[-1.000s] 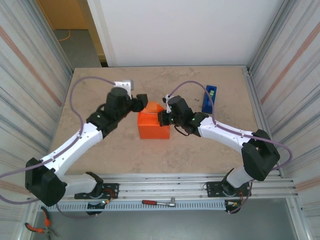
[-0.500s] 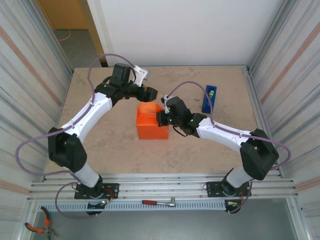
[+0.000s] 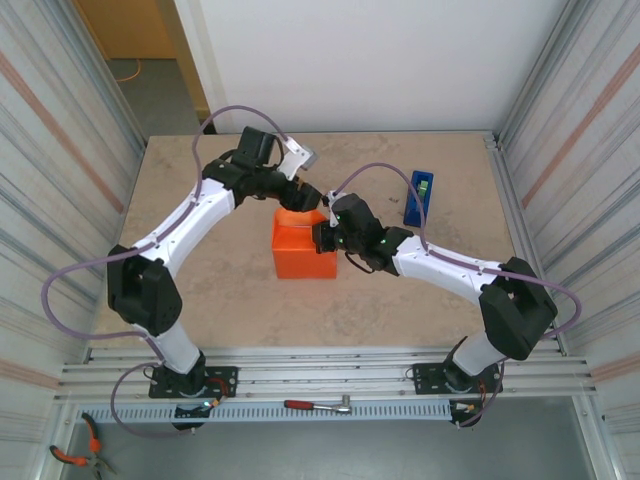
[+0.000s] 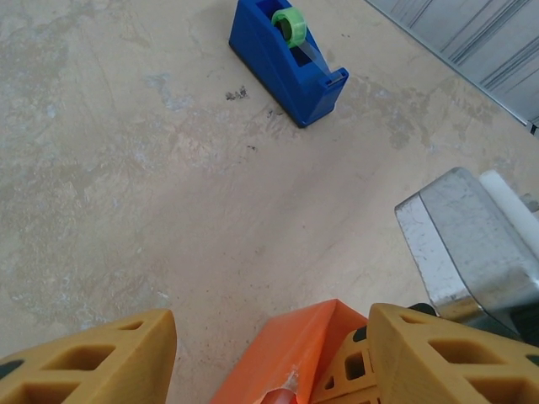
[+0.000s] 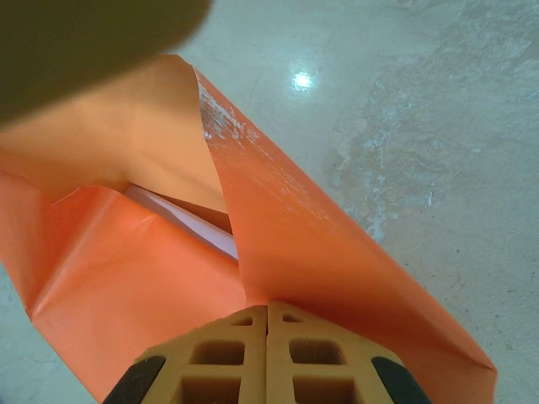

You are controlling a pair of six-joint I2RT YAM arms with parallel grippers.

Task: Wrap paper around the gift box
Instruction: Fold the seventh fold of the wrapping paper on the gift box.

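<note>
Beige counter [image 3: 200, 280] carries the paper [image 3: 300, 255], partly folded around the gift box [image 5: 181, 220], which peeks out just ahead of the clenched right claw [image 5: 268, 324]; that claw presses the fold; the left claw [image 4: 271, 318], released, hovers short of the raised flap [image 4: 295, 362]; closing this end seems to be the step in hand; next, likely, fold that flap down flat.

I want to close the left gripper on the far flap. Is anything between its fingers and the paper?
Nothing visible. The flap tip of the paper stands up beyond the open fingers of the left gripper. The shut right gripper rests on the paper close beside it, so watch for contact there.
</note>
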